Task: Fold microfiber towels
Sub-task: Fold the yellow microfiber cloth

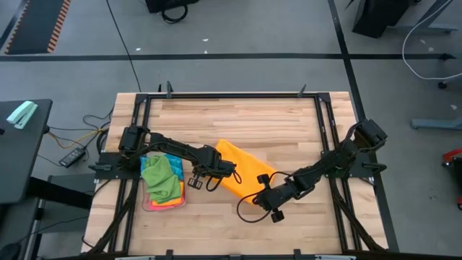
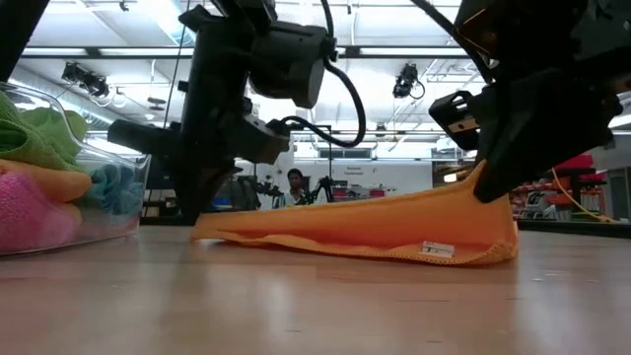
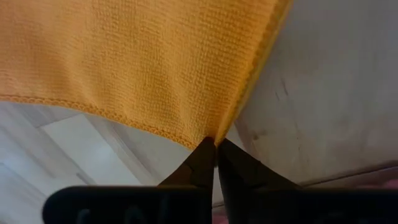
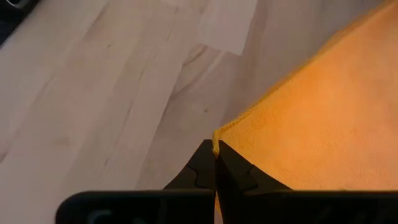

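An orange microfiber towel [image 1: 244,167] lies mid-table, its lower part [image 2: 394,247] resting on the wood. My left gripper [image 1: 229,172] is shut on the corner toward the table's left. My right gripper [image 1: 258,186] is shut on the corner toward the right. In the low view the towel slopes from the left gripper [image 2: 202,219], down near the table, up to the right gripper [image 2: 488,187]. Green, orange, blue and pink towels are piled in a clear tray [image 1: 146,204] left of the left gripper. My left gripper pinches a corner of the orange towel [image 3: 213,138] between its two fingertips, coming steeply from above. That corner sits just above the table, and the cloth spreads away from it without slack. I cannot tell whether it holds one layer or several. My right gripper pinches the hemmed corner of the orange towel [image 4: 216,142] between its two fingertips, slanting down from the table's right side. This corner [image 2: 481,179] is lifted clear of the table, and the cloth falls away from it to the part lying on the wood.
The clear tray [image 2: 128,222] of towels stands at the near left, close beside the left arm. A black frame [image 1: 231,94] runs around the table's edges. Bare wood lies at the far side and along the near edge.
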`<state>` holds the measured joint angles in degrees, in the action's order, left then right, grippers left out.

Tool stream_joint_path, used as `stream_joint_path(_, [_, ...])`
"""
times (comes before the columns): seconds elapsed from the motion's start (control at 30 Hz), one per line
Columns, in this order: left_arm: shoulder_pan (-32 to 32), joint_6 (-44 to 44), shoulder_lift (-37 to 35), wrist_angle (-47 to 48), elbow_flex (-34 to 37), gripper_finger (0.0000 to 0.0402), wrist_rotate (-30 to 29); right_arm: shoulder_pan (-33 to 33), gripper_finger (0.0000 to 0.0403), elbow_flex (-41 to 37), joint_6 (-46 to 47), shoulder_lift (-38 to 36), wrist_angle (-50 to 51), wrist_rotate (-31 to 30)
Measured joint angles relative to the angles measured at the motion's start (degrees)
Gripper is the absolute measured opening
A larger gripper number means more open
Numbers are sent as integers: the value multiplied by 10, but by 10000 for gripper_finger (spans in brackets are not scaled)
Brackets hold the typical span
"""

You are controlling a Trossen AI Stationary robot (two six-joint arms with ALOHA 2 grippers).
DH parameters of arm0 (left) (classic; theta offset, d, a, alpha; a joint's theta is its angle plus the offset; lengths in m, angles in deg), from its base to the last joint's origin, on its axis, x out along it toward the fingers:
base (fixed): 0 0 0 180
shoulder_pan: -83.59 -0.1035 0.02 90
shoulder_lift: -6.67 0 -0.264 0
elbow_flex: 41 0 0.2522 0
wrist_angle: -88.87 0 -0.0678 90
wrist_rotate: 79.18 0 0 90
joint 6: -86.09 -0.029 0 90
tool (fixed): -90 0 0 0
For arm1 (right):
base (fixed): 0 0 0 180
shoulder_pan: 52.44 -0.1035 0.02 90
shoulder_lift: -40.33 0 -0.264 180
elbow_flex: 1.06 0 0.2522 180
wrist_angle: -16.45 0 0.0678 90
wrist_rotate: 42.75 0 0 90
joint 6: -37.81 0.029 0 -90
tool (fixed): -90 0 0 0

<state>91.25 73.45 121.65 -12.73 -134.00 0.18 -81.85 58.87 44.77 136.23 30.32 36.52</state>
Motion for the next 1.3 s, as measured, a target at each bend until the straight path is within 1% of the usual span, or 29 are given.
stream_joint_path(0.2, [3, 0, 0, -16, 7, 21, 0, 0, 5, 0, -2, 0, 1, -1])
stream_joint_path(0.37, [3, 1, 0, -17, 7, 37, 0, 0, 5, 0, 0, 0, 0, 0])
stream_joint_path(0.47, [3, 4, 0, -18, 7, 43, 0, 0, 9, 0, -1, 0, 0, 12])
stream_joint_path(0.57, [3, 5, 0, -19, 7, 46, 0, 0, 29, 0, 0, 0, 3, 16])
stream_joint_path(0.8, [3, 5, 0, -25, 7, 51, 0, 0, 109, 0, 15, -1, 27, 17])
stream_joint_path(0.9, [4, 15, 0, -20, 7, 61, 2, 0, 132, 0, 31, -1, 47, 32])
stream_joint_path(1.0, [5, 19, -2, 2, 7, 71, 10, 0, 144, -1, 49, -8, 80, 46])
stream_joint_path(1.17, [6, 21, -16, 16, 5, 82, 11, 0, 147, -1, 67, -39, 138, 47])
stream_joint_path(1.3, [5, 21, -26, 7, 5, 82, 8, 0, 147, -1, 59, -65, 168, 21])
